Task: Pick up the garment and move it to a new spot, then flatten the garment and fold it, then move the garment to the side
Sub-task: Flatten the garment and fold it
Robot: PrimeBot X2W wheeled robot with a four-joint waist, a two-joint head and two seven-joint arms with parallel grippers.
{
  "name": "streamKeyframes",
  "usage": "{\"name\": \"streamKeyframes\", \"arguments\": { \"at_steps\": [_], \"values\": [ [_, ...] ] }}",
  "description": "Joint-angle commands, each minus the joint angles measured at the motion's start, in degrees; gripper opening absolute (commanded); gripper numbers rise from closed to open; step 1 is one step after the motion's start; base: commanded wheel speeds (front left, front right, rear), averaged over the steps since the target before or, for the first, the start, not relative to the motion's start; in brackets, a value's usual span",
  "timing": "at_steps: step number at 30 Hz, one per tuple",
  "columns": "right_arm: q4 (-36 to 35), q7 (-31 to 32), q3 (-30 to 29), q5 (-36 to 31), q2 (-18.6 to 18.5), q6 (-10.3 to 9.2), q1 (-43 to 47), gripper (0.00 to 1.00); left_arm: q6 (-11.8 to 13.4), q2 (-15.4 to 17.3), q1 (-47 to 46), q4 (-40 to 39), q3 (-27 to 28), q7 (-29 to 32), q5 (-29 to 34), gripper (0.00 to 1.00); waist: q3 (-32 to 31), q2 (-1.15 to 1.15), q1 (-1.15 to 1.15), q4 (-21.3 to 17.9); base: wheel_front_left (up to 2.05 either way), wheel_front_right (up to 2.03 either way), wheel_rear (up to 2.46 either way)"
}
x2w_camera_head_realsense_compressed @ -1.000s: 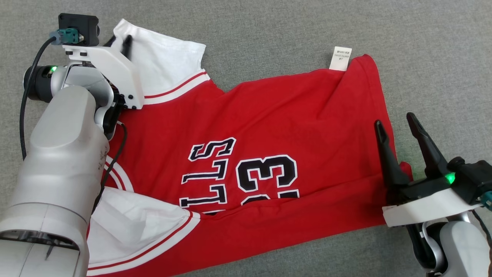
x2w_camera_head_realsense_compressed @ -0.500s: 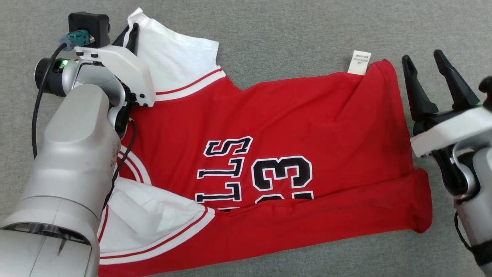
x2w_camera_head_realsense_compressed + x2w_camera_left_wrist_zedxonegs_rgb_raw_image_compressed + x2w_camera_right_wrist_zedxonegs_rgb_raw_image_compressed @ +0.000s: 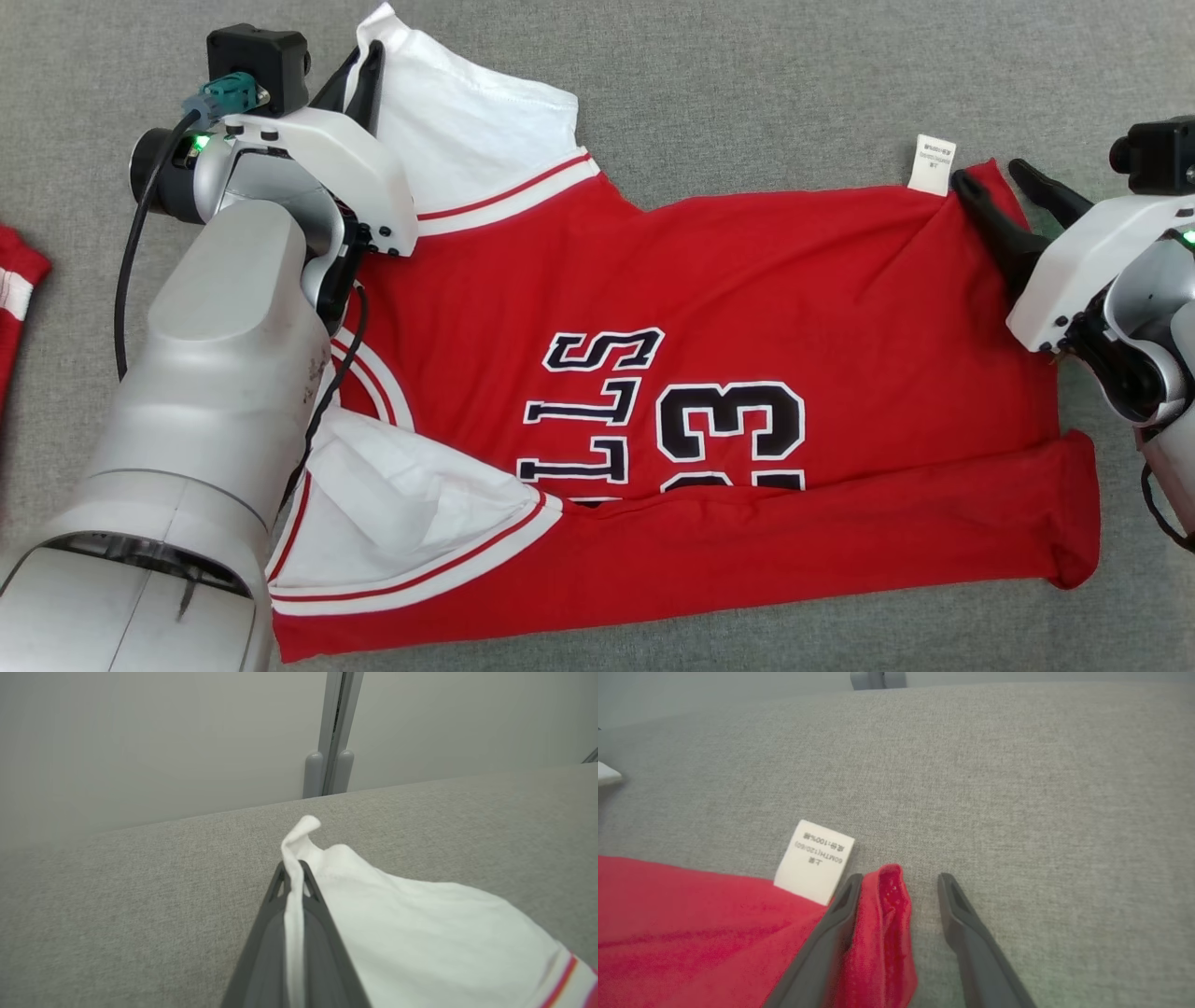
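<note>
Our left gripper pinches the white sleeve edge of the red basketball jersey, spread on grey woven cloth. Our right gripper, jaws wide, straddles the hem corner beside a white label. Bare cloth lies beyond both edges.

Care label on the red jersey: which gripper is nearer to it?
Right. The right gripper sits open right beside the care label, its fingers straddling the red corner of the jersey. The left gripper is at the opposite end, shut on the white sleeve.
</note>
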Motion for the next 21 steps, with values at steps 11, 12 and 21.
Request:
{"name": "streamKeyframes", "arguments": {
  "at_steps": [11, 12, 21],
  "values": [
    [-4.09, -8.16, -3.17, 2.84, -2.73, 0.00, 1.44, 0.00, -0.07, 1.94, 1.25, -5.92, -0.22, -1.99, -4.29, 0.00, -1.13, 0.00, 0.00, 0.58, 0.00, 0.00, 0.00],
    [-4.41, -8.67, -3.43, 2.72, -2.99, 0.00, 1.87, 0.00, -0.07, 2.23, 1.69, -6.80, -0.02, -2.03, -4.62, 0.00, -1.28, 0.00, 0.00, 0.66, 0.00, 0.00, 0.00],
    [-7.93, -11.53, -5.52, 6.96, -2.76, 0.00, 7.12, 0.00, -0.07, 5.37, 10.08, -21.82, 4.96, -2.09, -5.08, 0.00, -2.44, 0.00, 0.00, 1.35, 0.00, 0.00, 0.00]
  ]
}}
